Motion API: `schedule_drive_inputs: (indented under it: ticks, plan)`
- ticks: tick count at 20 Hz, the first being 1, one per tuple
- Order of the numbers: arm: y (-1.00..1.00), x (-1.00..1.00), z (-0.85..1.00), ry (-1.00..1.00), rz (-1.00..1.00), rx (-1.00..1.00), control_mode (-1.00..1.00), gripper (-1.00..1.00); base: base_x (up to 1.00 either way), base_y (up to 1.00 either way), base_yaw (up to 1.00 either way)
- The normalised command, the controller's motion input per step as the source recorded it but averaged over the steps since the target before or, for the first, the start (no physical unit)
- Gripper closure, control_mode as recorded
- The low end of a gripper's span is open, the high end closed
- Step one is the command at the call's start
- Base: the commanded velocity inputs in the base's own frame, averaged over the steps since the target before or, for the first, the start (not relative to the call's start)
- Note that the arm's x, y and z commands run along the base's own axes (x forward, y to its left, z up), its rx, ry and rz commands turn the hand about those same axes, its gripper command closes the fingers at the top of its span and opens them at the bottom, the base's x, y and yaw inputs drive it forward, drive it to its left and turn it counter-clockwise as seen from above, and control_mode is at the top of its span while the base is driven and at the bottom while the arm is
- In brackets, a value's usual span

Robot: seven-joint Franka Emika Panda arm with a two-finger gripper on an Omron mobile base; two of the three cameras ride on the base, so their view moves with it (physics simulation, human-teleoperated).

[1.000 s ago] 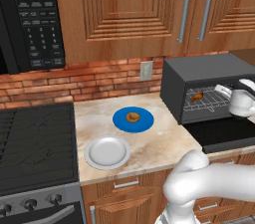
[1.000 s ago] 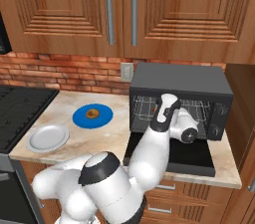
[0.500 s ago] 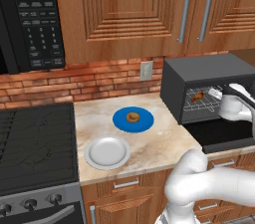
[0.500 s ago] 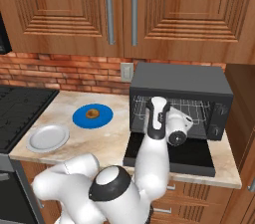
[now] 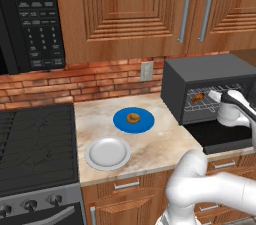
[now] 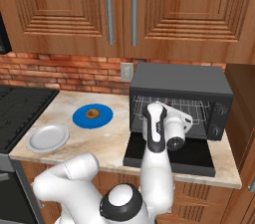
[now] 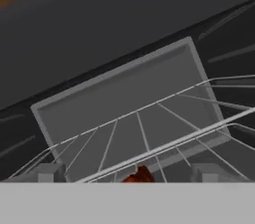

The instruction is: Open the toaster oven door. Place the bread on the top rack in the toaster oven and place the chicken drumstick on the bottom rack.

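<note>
The dark grey toaster oven [image 5: 205, 71] [image 6: 179, 81] stands at the counter's right end. Its door [image 5: 225, 136] [image 6: 194, 156] lies folded down flat. The reddish-brown chicken drumstick [image 5: 197, 97] [image 7: 139, 175] rests on a wire rack inside; which rack I cannot tell. My gripper [image 5: 216, 95] [image 7: 128, 174] is open at the oven mouth and points in, its fingertips [image 7: 50, 173] wide apart on either side of the drumstick's edge. The bread [image 5: 133, 117] [image 6: 91, 114] sits on a blue plate [image 5: 120, 121] [image 6: 79, 118] left of the oven.
A white plate [image 5: 90, 154] [image 6: 47, 138] lies near the counter's front edge, next to the stove [image 5: 35, 144]. A black microwave [image 5: 30, 19] hangs above the stove. Wooden cabinets [image 6: 119, 9] hang low over the counter and oven.
My hand has moved closer to the drumstick and sunk slightly. The drumstick stays on the rack. The jaws remain open.
</note>
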Motion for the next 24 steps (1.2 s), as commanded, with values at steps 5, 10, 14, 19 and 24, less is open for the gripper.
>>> schedule_drive_inputs:
  ticks: [5,10,14,19,24]
  plan:
    - [-0.03,0.0,0.01,-0.06,0.0,-0.11,-1.0,-1.0,0.0,0.0,0.0]
    - [0.0,0.0,0.08,0.0,0.0,-0.07,-1.0,-1.0,0.0,0.0,0.0]
    - [0.0,0.0,0.14,0.01,0.0,-0.01,-1.0,-1.0,0.0,0.0,0.0]
    - [0.0,0.03,0.13,0.06,0.0,0.0,-1.0,-1.0,0.0,0.0,0.0]
    - [0.0,0.11,0.06,0.15,-0.01,0.03,-1.0,-1.0,0.0,0.0,0.0]
